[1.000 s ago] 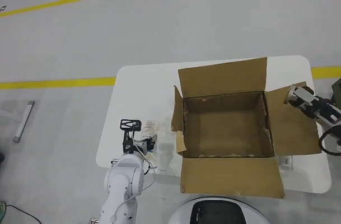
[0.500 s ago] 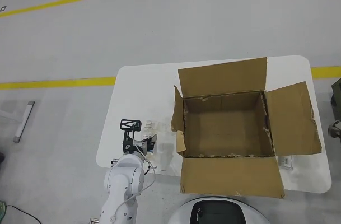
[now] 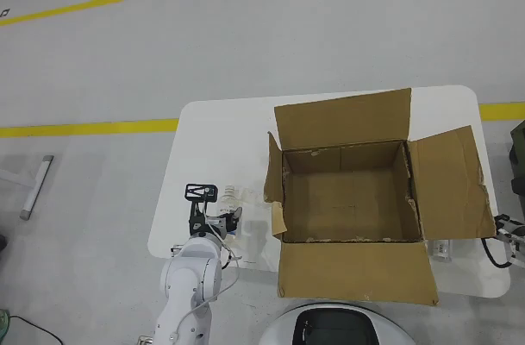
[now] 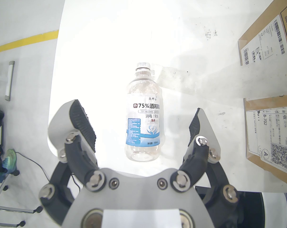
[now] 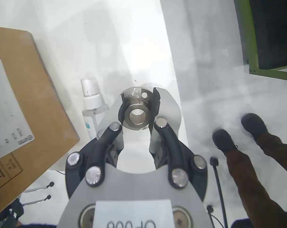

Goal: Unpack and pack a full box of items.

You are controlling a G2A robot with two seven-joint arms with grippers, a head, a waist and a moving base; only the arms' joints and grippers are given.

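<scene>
Box (image 3: 344, 116) open, 0 items inside, so unpacking looks done bar 1 drop-off; all the repacking is left. Left gripper (image 4: 138, 115) spread wide over 1 alcohol bottle (image 4: 144, 110) lying near table's (image 3: 219, 138) left edge. Right gripper (image 5: 138, 106) clamped on 1 metal bushing (image 5: 136, 116) at right edge, beside 1 spray bottle (image 5: 92, 106).

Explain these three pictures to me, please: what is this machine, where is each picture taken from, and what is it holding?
It is a robot with two arms, each ending in a two-fingered gripper. One picture looks down from above on a white table with an open, empty cardboard box. The other two come from cameras on the wrists. The left gripper is open above a clear bottle lying on the table. The right gripper is shut on a metal ring, near a spray bottle lying beside the box.
</scene>
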